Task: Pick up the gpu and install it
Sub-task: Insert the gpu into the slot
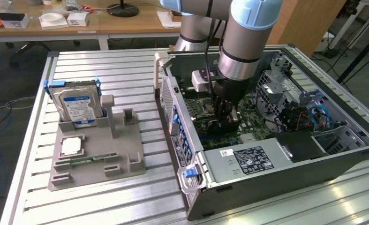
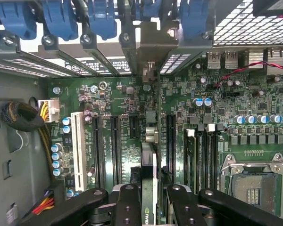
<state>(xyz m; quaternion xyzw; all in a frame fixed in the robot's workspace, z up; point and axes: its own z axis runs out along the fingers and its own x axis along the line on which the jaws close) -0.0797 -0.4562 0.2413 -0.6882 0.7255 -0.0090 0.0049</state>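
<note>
As it hangs over the green motherboard point(image 2: 226, 108), the gripper point(image 2: 149, 193) is partway closed, pinching the gpu point(image 2: 149, 165) by both sides. The gpu stands on edge over the motherboard's long slots.

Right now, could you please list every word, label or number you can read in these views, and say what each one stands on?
"nvidia": on the edge of the gpu, gripped between the fingers.
Blue-white label on the hard drive: too blurred to read.
Black label on the power supply: print too small to read.
White markings on the motherboard: too small to read.
</note>
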